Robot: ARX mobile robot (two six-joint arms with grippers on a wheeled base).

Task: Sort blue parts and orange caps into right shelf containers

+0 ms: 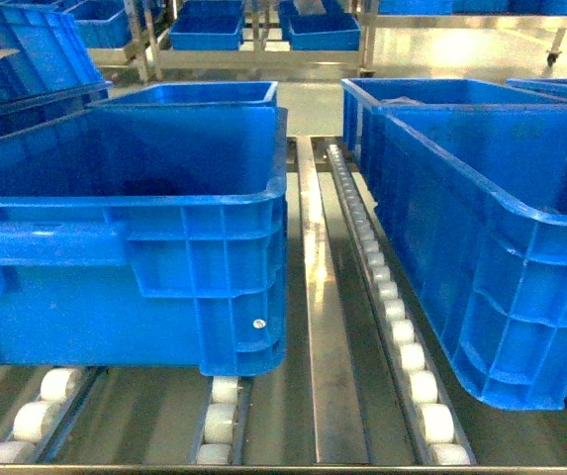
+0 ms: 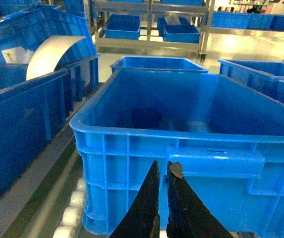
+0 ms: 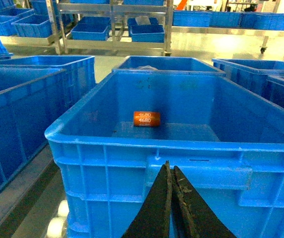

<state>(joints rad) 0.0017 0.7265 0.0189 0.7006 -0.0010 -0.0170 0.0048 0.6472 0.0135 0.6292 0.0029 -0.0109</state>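
Black jaw blades are seen at the bottom edge of each wrist view: the left gripper [image 2: 162, 171] is presented with its jaws nearly together, only a thin slit between the tips, and the right gripper [image 3: 170, 171] with its jaws pressed together; nothing is held in either. Both are held back from the crates, just outside the near walls, a stand-off posture judged to leave the open tops unobstructed. White rollers [image 1: 411, 357] and a steel rail [image 1: 315, 287] are laid under the crates so that the crates can be slid along the shelf. Next, the left crate [image 1: 214, 267] is seated on the rollers, its ribbed wall and moulded handle bar facing the arm for lifting; a dark, indistinct shape is noted on its floor in the left wrist view. Beside it, across the rail, the right crate [image 1: 520, 297] is placed; on its floor, toward the far wall, an orange cap [image 3: 146, 118] marked 4680 is lying, so one item is judged already sorted. No blue parts can be made out. Farther back, smaller blue bins [image 1: 206, 27] are stored on a metal rack [image 1: 367, 35].
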